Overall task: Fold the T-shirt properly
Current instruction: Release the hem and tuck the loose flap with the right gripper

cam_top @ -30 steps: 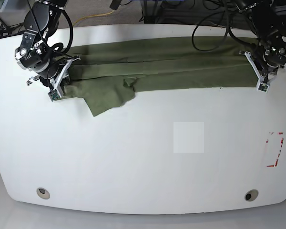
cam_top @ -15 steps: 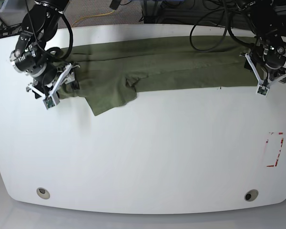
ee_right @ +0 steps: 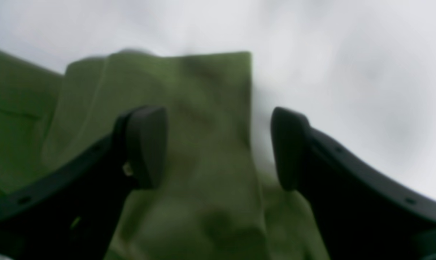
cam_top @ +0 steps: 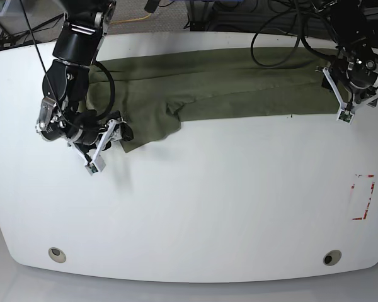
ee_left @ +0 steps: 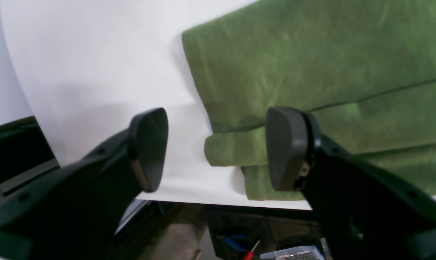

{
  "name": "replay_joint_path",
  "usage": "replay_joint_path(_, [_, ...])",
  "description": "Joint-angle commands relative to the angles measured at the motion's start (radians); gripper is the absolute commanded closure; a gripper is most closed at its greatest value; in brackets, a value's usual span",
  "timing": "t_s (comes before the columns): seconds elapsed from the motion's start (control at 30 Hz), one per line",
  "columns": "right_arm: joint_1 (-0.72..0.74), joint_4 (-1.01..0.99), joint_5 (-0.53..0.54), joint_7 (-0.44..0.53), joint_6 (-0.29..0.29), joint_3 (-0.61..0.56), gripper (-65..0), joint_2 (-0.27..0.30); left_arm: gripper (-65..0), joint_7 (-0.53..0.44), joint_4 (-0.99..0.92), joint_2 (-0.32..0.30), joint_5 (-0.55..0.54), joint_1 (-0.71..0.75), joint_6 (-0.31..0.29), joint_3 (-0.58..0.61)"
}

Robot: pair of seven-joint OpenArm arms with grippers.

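Both grippers let go; olive-green short-sleeved soft-fabric T-shirt (cam_top: pixel 208 85) lies as a long folded band along far edge of white surface (cam_top: pixel 195 207).
Left gripper (ee_left: pixel 218 148) and right gripper (ee_right: pixel 218 148) now gape w/ nothing held; right moved to loose sleeve flap, prob. next tuck (wrist view blurry). No readable writing.

Base view: you look down from high at the front over the whole white, round-cornered table (cam_top: pixel 189 207), both arms at its far edge. Left wrist view: you sit close behind the left arm's black two-fingered gripper (ee_left: pixel 218 148), facing the folded end of the olive-green, soft-fabric T-shirt (ee_left: pixel 312 72) and the table's edge. Right wrist view: equally close, blurred, behind the right arm's black gripper (ee_right: pixel 218 148), sharing that shirt (ee_right: pixel 189 144) with the others.
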Motion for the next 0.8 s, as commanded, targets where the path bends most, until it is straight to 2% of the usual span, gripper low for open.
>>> replay_joint_path(0.0, [0.042, -0.062, 0.008, 0.047, -0.001, -0.014, -43.0, 0.016, -39.6, -0.003, 0.017, -0.009, 0.003, -0.004, 0.002, -0.003])
replay_joint_path(0.1, [0.053, -0.122, 0.009, 0.097, -0.001, -0.051, -43.0, 0.023, -39.6, -0.003, 0.017, -0.009, 0.003, -0.004, 0.002, -0.003])
replay_joint_path(0.3, [0.050, -0.137, 0.008, 0.111, -0.001, -0.089, -42.0, 0.015, -39.6, -0.003, 0.017, -0.009, 0.003, -0.004, 0.002, -0.001])
replay_joint_path(0.4, [0.033, -0.139, 0.006, 0.134, -0.001, -0.106, -31.7, 0.007, -39.6, -0.003, 0.014, -0.007, 0.003, -0.005, 0.002, -0.001])
replay_joint_path(0.57, [0.016, -0.134, 0.006, 0.174, -0.001, -0.114, -1.0, -0.007, -39.6, -0.006, 0.012, -0.007, 0.003, -0.005, 0.002, -0.001])
replay_joint_path(0.67, [0.009, -0.090, 0.011, 0.174, -0.001, -0.109, 0.0, -0.005, -39.6, -0.006, 0.009, -0.007, 0.003, -0.005, 0.002, -0.001])
replay_joint_path(0.77, [-0.036, 0.044, 0.011, 0.166, -0.001, -0.088, 0.0, -0.005, -39.6, -0.008, 0.008, -0.007, 0.003, -0.005, 0.002, -0.001])
